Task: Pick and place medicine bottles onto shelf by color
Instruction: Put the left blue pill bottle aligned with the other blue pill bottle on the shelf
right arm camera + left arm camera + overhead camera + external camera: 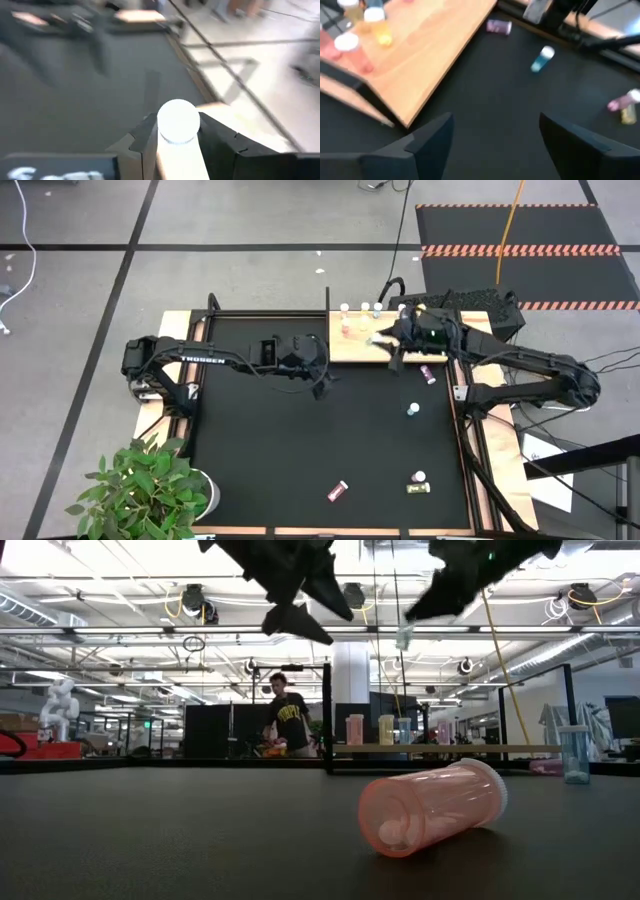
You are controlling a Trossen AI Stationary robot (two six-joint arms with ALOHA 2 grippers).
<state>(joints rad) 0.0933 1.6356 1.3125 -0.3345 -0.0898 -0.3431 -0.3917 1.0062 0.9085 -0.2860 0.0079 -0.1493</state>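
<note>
Only "TROSSEN" lettering on left arm (203,360), right claw (178,145) gripping white-capped bottle (178,121)

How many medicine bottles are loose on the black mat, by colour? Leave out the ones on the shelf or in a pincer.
Teal bottle: 1
Purple bottle: 1
Yellow-green bottle: 1
Pink bottles: 2, one alone, one beside the yellow-green
Total: 5

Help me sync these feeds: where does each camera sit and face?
High: overhead, straight down on the black mat; both arms show.
Low: mat level, facing the room; a tipped pink bottle near, arms overhead.
Left wrist: past the open left end effector toward the shelf.
Right wrist: over the right end effector gripping a white-capped bottle.
High and left wrist share the shelf.
</note>
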